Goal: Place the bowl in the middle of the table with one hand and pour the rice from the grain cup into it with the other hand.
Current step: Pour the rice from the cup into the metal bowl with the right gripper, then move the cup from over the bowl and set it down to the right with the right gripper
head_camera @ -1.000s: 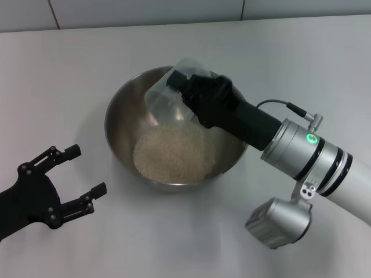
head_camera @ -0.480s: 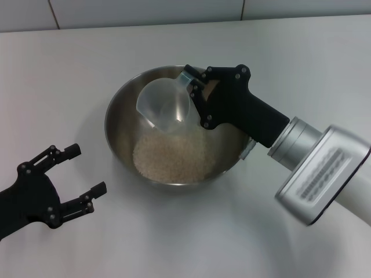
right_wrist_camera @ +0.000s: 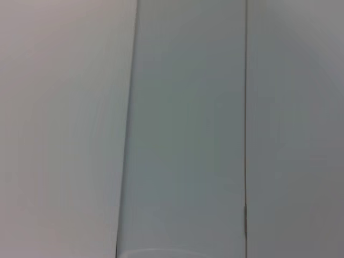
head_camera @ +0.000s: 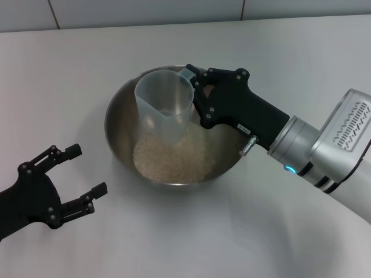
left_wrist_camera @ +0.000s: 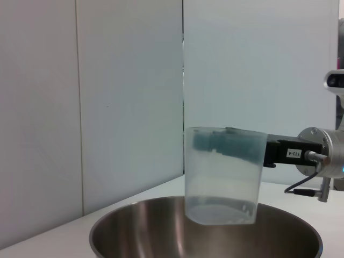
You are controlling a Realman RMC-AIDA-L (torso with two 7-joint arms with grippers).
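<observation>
The steel bowl [head_camera: 119, 124] stands in the middle of the white table [head_camera: 69, 69] with a pale heap of rice [head_camera: 171, 155] in its bottom. My right gripper [head_camera: 192, 86] is shut on the handle of the clear grain cup [head_camera: 164, 103], which it holds upright and empty above the bowl's far side. In the left wrist view the grain cup [left_wrist_camera: 223, 174] hangs just over the bowl [left_wrist_camera: 140, 234]. To the lower left of the bowl my left gripper [head_camera: 86, 171] rests open and apart from it. The right wrist view shows only wall panels.
A tiled wall [head_camera: 145, 11] runs along the table's far edge. Bare tabletop lies around the bowl on all sides.
The right wrist has rolled back, turning the grain cup from tipped mouth-down over the rice to upright. The left gripper has not moved.
</observation>
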